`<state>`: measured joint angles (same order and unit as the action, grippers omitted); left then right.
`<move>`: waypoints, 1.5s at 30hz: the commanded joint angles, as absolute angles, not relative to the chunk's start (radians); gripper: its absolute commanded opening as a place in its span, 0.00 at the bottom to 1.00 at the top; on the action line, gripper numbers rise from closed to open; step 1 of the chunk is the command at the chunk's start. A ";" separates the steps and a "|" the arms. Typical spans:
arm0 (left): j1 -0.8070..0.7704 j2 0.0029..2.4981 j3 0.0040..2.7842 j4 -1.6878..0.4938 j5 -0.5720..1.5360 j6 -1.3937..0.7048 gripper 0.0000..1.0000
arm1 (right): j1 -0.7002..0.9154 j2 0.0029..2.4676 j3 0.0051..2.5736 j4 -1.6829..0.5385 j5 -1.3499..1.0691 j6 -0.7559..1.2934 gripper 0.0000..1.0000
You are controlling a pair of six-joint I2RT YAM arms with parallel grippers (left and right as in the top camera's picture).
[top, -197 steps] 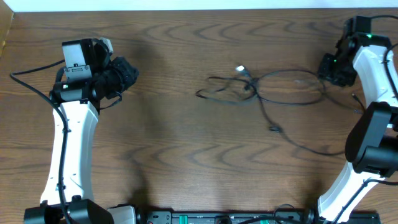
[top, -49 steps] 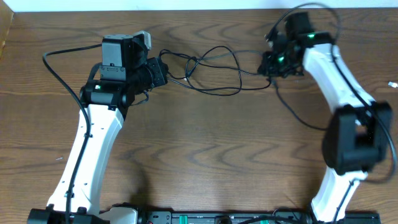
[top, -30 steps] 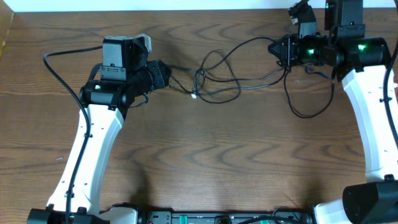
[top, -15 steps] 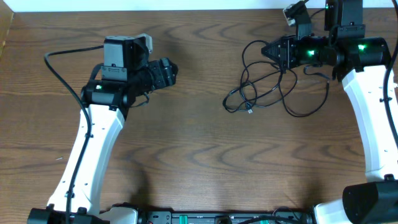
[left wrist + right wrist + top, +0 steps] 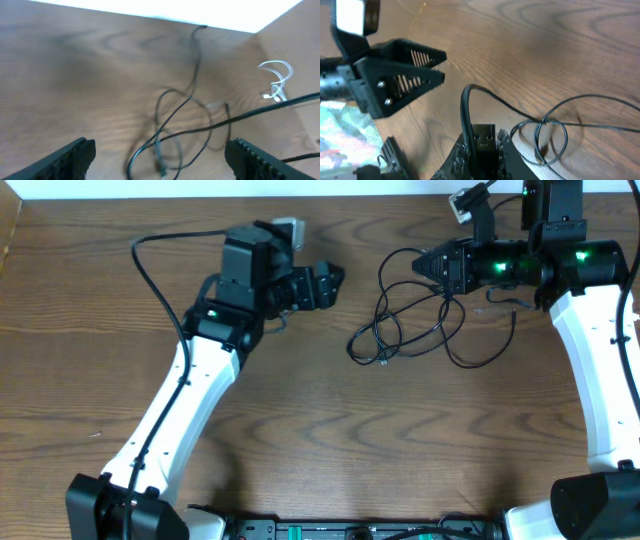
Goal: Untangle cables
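Note:
The black cable [image 5: 384, 330] lies in a loose tangle of loops on the table, below and left of my right gripper [image 5: 420, 265]. That gripper is shut on the cable's USB plug [image 5: 484, 140], and the cord [image 5: 465, 107] rises from the plug and curves away. My left gripper [image 5: 338, 283] hovers open just left of the tangle with nothing between its fingers [image 5: 75, 156]. In the left wrist view the black loops [image 5: 172, 117] lie ahead of the open jaws. A thin white cable [image 5: 277, 80] shows coiled at the far right of that view; the overhead view does not show it.
The wooden table [image 5: 300, 430] runs to a white edge at the back [image 5: 300, 188]. Thick black robot cables trail from the left arm [image 5: 150, 255]. From the right wrist, the left gripper [image 5: 442, 65] appears at upper left.
My left arm has swung right toward the tangle and its jaws have opened wide, letting go of the black cable. The cable has gathered into loops below the right gripper.

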<state>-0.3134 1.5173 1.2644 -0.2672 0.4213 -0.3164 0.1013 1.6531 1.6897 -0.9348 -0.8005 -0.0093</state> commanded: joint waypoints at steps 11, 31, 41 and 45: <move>-0.420 1.628 1.274 -0.045 0.677 -0.251 0.89 | 0.139 1.631 1.703 -0.944 -0.807 -0.042 0.01; -0.425 1.717 1.274 0.115 0.649 -0.252 0.53 | 0.203 1.631 1.703 -0.969 -0.823 -0.042 0.01; -0.392 1.716 1.275 0.112 0.557 -0.264 0.08 | 0.193 1.631 1.703 -0.970 -0.808 -0.043 0.11; -0.355 1.703 1.275 0.089 0.556 -0.279 0.08 | 0.170 1.631 1.703 -0.976 -0.754 -0.042 0.13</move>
